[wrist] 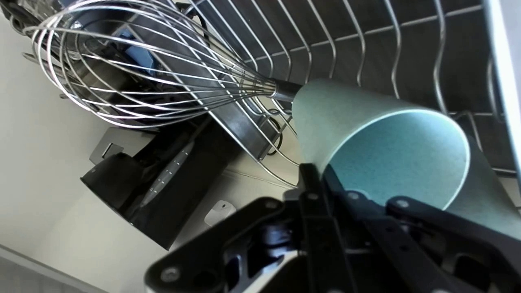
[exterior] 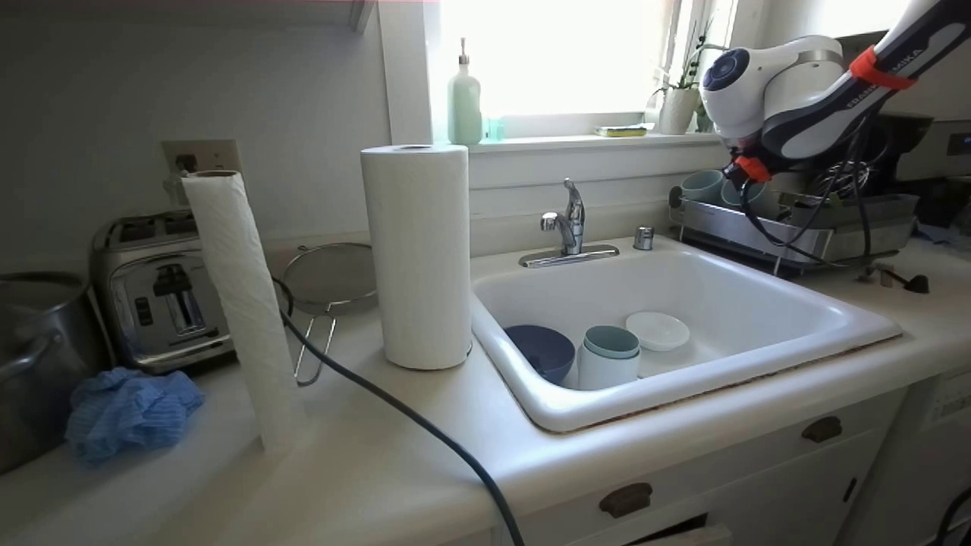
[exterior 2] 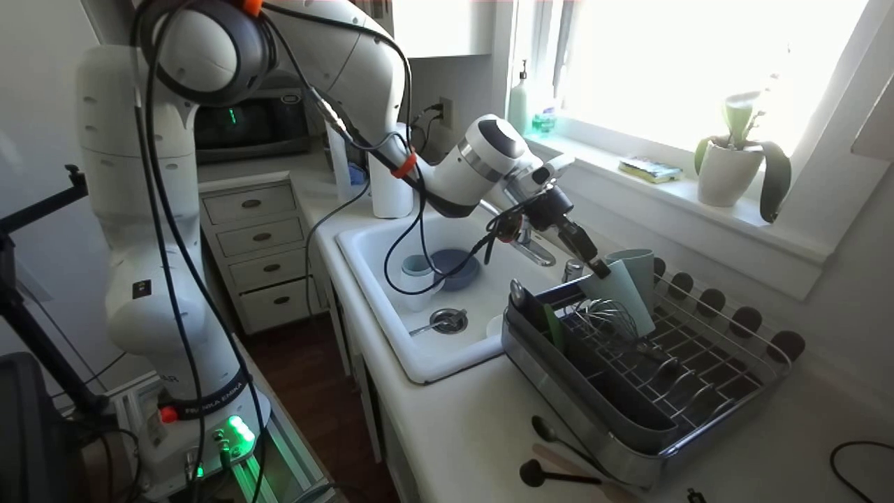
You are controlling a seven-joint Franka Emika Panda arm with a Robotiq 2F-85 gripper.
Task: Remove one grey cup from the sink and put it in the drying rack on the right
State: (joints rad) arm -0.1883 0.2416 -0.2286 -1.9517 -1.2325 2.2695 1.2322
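Wrist view: black, jointed fingers [wrist: 310, 183] pinch the lip of a small, smooth, handleless, teal-tinted grey cup [wrist: 378, 142], one inside its round mouth, the other outside. The cup tilts inside the low, rectangular, grey metal drying rack [exterior 2: 573, 409], over its bent wire bars; whether its base rests on them I can't tell. Just beside it is a matching second cup [wrist: 484, 195], and a looped steel-wire whisk [wrist: 163, 69] juts up, its dark handle partly hidden by the pinched cup. From where I stand, the rack is toward the back edge of the pale, smooth countertop [exterior: 364, 470], next to the rectangular white ceramic sink [exterior: 683, 385] with its thick, rounded rim and chrome faucet [exterior: 574, 220]. Down in that basin I see a dark blue rounded bowl [exterior: 542, 353], a shallow white round dish [exterior: 657, 331] and a teal-grey cup [exterior: 613, 339] nested in a white cup [exterior: 607, 371]. Between the rack and the countertop's front edge lies a black, round-headed spoon [exterior 2: 534, 474].
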